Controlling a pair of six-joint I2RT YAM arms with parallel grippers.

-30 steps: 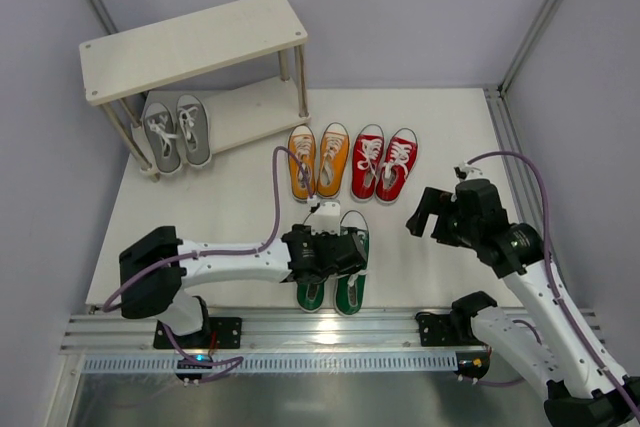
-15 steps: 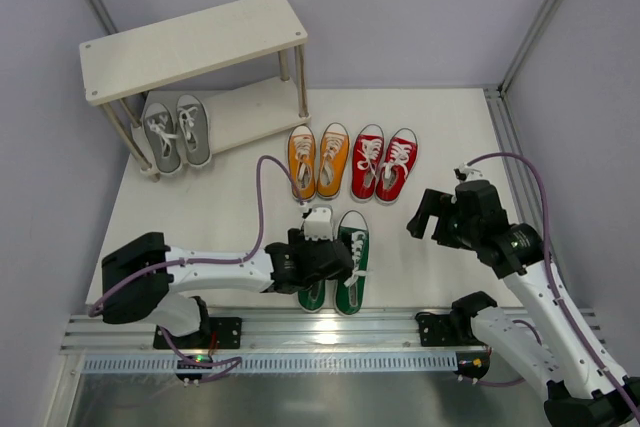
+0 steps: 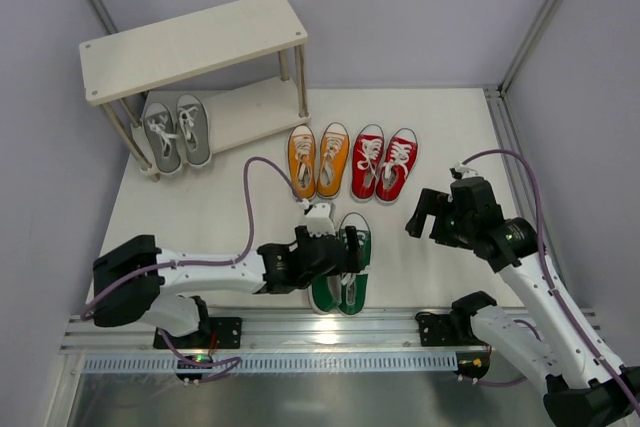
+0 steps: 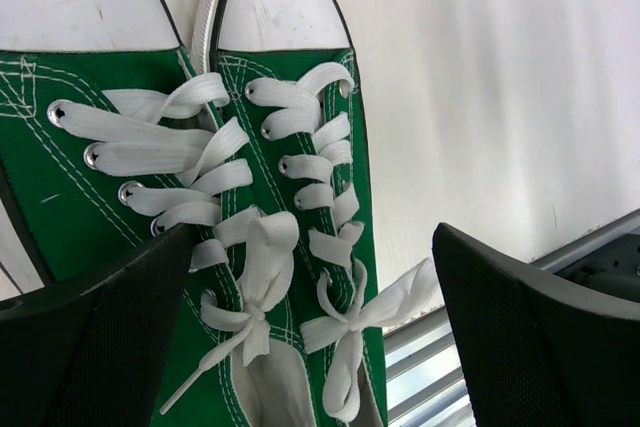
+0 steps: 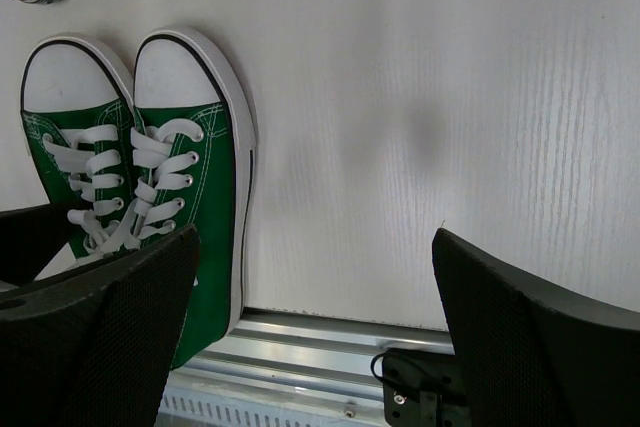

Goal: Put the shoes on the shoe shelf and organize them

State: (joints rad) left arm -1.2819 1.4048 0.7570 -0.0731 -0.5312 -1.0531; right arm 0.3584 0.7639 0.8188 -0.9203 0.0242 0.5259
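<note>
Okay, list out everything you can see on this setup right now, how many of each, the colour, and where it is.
shoe shelf: one, whitish, two tiers, far left of the table
grey shoes: one pair, lower tier, left end
orange shoes: one pair, on the table right of the shelf
red shoes: one pair, beside the orange pair, on its right
green shoes: one pair, near edge of the table, centre
table: one, white
rail: one, silver metal, along the near edge
left tool: black, open, over the green shoes
right tool: black, open, empty, above bare table right of the green pair
</note>
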